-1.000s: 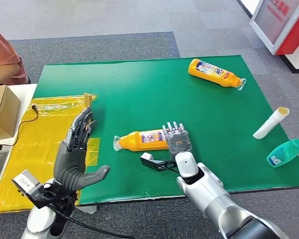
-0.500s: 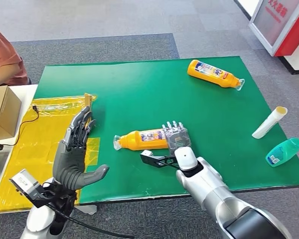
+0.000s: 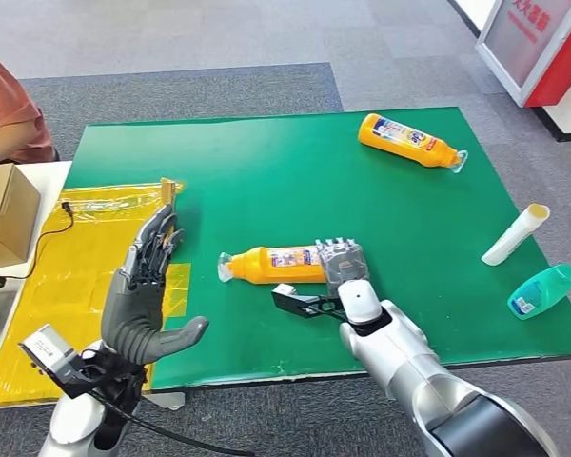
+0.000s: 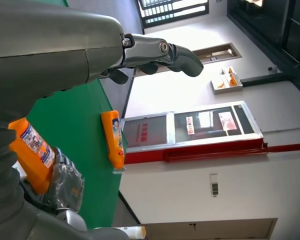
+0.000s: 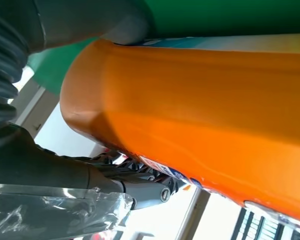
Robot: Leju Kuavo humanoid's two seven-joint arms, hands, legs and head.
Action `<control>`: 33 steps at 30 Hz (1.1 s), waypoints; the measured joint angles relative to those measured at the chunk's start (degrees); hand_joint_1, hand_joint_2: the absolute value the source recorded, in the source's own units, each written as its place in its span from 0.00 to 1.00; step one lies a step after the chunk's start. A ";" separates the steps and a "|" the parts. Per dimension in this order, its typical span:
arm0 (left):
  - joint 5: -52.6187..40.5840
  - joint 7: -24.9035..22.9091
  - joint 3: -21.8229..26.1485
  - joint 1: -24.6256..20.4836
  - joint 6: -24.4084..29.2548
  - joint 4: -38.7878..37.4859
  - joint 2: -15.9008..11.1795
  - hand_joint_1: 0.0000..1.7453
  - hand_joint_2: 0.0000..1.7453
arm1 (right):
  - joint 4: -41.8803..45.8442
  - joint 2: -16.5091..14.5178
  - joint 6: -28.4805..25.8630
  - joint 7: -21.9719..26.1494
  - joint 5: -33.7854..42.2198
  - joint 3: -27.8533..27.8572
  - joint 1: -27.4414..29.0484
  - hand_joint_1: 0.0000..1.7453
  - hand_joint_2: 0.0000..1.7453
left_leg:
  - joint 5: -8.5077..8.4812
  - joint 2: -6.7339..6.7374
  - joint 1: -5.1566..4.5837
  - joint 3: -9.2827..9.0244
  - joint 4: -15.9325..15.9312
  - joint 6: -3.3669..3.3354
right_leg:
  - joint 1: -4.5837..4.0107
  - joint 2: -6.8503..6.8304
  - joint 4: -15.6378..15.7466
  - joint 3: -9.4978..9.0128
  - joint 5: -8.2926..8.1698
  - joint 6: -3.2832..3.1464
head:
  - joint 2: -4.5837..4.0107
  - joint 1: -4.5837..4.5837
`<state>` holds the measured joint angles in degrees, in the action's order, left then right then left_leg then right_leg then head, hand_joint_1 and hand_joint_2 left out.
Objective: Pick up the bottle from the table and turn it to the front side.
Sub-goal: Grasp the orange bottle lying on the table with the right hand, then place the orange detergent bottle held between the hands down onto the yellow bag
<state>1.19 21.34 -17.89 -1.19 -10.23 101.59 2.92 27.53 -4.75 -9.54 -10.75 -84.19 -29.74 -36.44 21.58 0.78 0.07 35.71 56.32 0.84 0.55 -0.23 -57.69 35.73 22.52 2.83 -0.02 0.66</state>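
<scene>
Orange bottle [image 3: 277, 265] lies gripped by the right robot hand [image 3: 343, 267].

Bright, even daylight is filling the room; soft shadows are lying on the green surface [image 3: 412, 228], and the right wrist close-up is blurring.

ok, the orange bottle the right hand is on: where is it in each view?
Head view: orange bottle lying mid-mat, cap pointing toward the left hand, its base under the right hand.
Left wrist view: bottle at the lower left, beside the right hand.
Right wrist view: bottle across the middle, close up.
Shared landmark: green mat.
</scene>
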 joint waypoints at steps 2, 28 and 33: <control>0.02 -0.01 -0.01 0.00 -0.17 0.00 0.00 0.00 1.00 | 0.18 -0.33 0.39 2.76 4.54 1.55 -0.11 1.00 1.00 | 0.01 0.01 0.00 0.00 0.00 0.02 | 0.00 0.02 0.00 0.01 -0.01 -0.01 | 0.00 0.00; -2.28 5.58 -0.25 6.60 10.36 3.38 -2.90 0.00 1.00 | 46.00 -0.54 9.21 24.21 90.95 27.07 24.11 1.00 1.00 | 0.23 -0.10 0.00 0.26 0.00 0.01 | 0.00 -0.06 0.01 0.22 0.25 0.04 | 0.00 0.00; -2.81 5.47 0.10 7.26 12.72 4.13 -2.99 0.00 1.00 | 52.48 -0.22 6.10 26.79 88.13 26.92 27.78 1.00 1.00 | 0.23 -0.10 0.00 0.27 0.00 0.01 | 0.00 -0.08 0.00 0.22 0.26 0.04 | 0.00 0.01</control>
<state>-1.62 26.81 -17.79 6.06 2.49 105.72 -0.07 80.01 -4.97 -3.44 16.05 3.95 -2.82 -8.66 21.81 0.68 0.08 35.98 56.32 0.85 0.55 -0.31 -57.69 35.96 22.78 2.87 -0.02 0.66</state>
